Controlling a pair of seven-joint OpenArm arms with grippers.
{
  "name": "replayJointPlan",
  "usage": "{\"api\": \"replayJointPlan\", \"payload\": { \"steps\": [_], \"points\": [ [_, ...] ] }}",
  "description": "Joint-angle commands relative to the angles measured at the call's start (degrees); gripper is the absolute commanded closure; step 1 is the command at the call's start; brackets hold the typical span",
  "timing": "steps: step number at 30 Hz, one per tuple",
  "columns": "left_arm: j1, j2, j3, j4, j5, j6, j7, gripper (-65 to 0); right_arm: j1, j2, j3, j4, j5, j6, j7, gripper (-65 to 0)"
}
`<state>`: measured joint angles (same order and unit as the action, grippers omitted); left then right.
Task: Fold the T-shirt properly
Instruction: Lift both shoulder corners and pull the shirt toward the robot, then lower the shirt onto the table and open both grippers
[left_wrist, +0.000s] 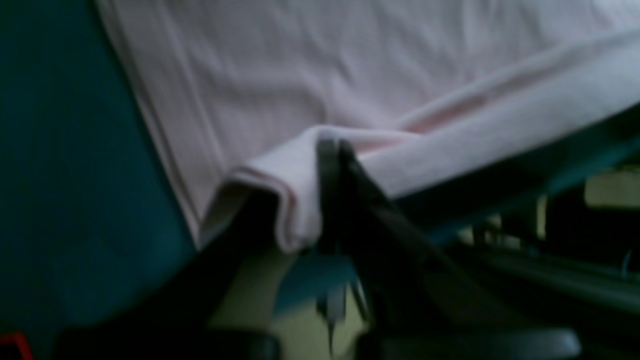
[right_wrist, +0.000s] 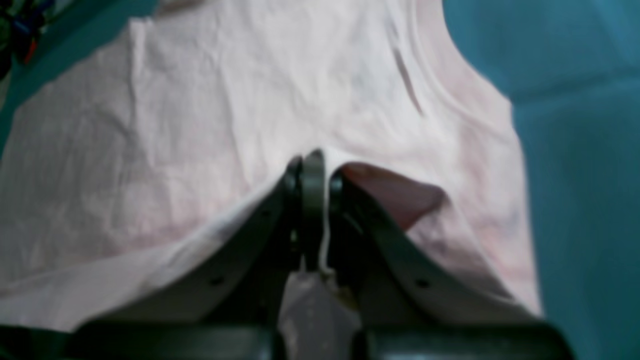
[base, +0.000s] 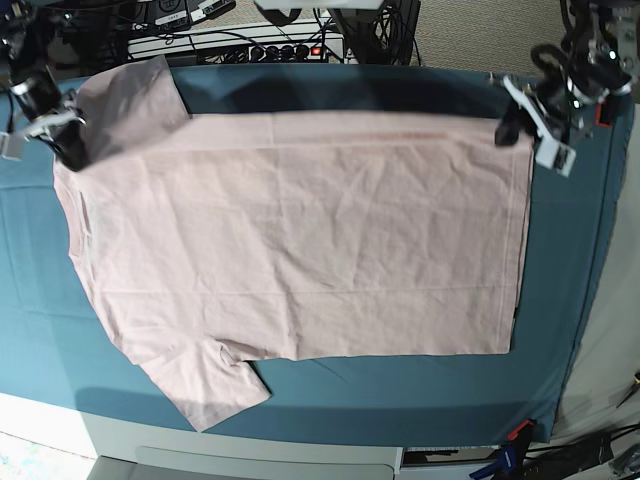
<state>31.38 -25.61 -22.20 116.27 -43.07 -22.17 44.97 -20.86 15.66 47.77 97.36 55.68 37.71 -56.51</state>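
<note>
Pink T-shirt (base: 300, 240) spread on teal cloth (base: 400, 375), left fingers (left_wrist: 332, 150) pinching hem corner, right fingers (right_wrist: 312, 165) pinching shoulder edge

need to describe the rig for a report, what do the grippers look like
Both grippers, left and right, have dark, near-black curved fingers. The right wrist view shows small round holes along each finger. From the base view, each wrist carries white housing with dark cabling behind it.
</note>
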Motion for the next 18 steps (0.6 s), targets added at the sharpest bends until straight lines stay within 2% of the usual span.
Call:
{"api": "replayJointPlan", "payload": {
  "steps": [1,6,11,14,18],
  "points": [
    [-1.53,-0.39,-0.42,-0.13,-0.57,-0.17,-1.05,0.0,1.20,0.79,-1.25,0.76,0.20,0.39,2.91,0.0],
    [-7.32,-0.13,-0.42,-3.45,-0.59,-0.20,-1.07,0.0,6.19,0.20,-9.42,0.76,-8.02,0.35,6.54,0.0],
    [-8.85,-0.11,-0.42,-4.90,-0.61,-0.20,-1.11,0.0,9.51,0.20,-14.53,0.76,-16.39,-0.55,9.81,0.0],
    [-8.87,-0.09,-0.42,-4.90,-0.59,-0.22,-1.42,0.0,10.03,0.17,-15.21,0.76,-20.76,-3.98,12.87,0.0],
    [-9.33,-0.09,-0.42,-4.90,-0.55,-0.17,-1.53,0.0,10.08,0.20,-15.15,0.76,-24.57,-10.29,13.70,0.0]
  ]
}}
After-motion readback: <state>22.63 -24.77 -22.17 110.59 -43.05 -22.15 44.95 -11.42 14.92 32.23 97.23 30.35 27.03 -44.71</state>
